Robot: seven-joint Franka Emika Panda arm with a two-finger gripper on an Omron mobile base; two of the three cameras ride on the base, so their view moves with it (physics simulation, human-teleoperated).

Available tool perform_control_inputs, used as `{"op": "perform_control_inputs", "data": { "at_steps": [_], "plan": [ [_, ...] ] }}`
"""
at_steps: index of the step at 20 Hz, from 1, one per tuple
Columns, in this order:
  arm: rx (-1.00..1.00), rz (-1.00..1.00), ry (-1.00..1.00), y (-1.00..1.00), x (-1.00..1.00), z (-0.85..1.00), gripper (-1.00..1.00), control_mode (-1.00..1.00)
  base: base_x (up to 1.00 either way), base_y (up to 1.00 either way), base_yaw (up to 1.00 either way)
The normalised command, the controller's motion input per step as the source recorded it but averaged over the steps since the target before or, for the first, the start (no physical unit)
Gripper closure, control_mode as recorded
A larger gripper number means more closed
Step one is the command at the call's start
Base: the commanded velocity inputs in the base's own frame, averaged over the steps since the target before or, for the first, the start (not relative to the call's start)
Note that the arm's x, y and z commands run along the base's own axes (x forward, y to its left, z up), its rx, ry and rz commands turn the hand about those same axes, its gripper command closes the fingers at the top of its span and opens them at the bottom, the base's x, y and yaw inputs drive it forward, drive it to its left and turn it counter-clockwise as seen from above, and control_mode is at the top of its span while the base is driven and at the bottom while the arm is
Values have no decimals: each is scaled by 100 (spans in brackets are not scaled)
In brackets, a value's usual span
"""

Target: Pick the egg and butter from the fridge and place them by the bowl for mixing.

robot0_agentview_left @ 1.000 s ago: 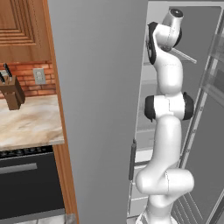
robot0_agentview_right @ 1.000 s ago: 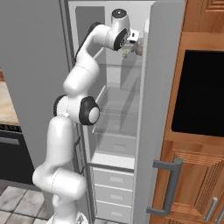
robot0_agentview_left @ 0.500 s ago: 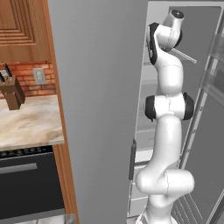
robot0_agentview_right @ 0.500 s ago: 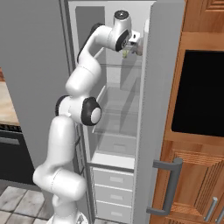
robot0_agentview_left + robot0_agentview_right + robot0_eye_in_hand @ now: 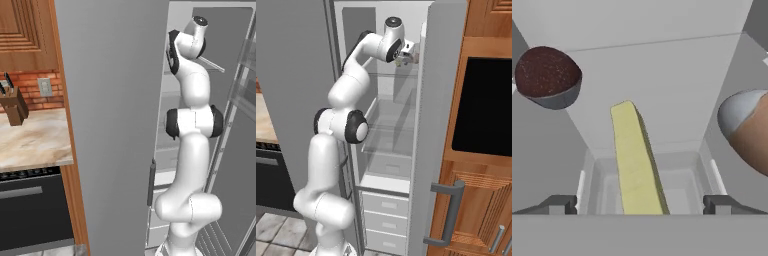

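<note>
- The two dark fingertips [image 5: 562,204] stood as wide apart as they go, one at each lower corner of the hand view, with nothing between them yet; the gripper [image 5: 640,205] held nothing.
- The butter [image 5: 636,160] lay centred in the gap between the tips, a pale yellow stick running lengthwise away from the hand on a clear glass shelf of the fridge [image 5: 443,75]. Its near end reached down level with the tips, but whether it sat between the fingers or below them could not be told.
- To the right of the stick, a rounded tan shape [image 5: 751,132] was cut off by the frame edge. It may have been the egg, though that was only a guess. A dark brown rounded thing [image 5: 547,75] sat to the upper left, well apart from the butter.
- Risk, as a judgement: the stick was thin and long, so closing on its near end alone could let it pivot or slip out. Descending too far could press the tips into the glass shelf. A sideways drift to the right might nudge the tan shape and set it rolling.
- In the right base view the gripper [image 5: 404,56] sat high inside the fridge at an upper shelf, the arm folded up and reaching forward through the open doorway.
- The left base view showed the arm rising tall beside the grey door, its wrist bent over at the top.
</note>
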Motion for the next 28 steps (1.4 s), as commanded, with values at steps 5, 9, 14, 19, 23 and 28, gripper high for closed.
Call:
{"op": "perform_control_inputs", "data": {
  "at_steps": [5, 9, 14, 19, 23, 28],
  "plan": [
    [0, -3, -6, 10, 4, -33, -100, -100, 0, 0, 0],
    [0, 0, -8, 1, 1, -25, 100, -100, 0, 0, 0],
    [0, 0, -1, -5, 2, -26, 100, -100, 0, 0, 0],
    [2, 0, 3, -10, -3, -18, 100, -100, 0, 0, 0],
    [7, -1, 4, -1, -13, -1, 100, -100, 0, 0, 0],
    [7, -2, 0, -6, -49, 0, 100, -100, 0, 0, 0]
  ]
}}
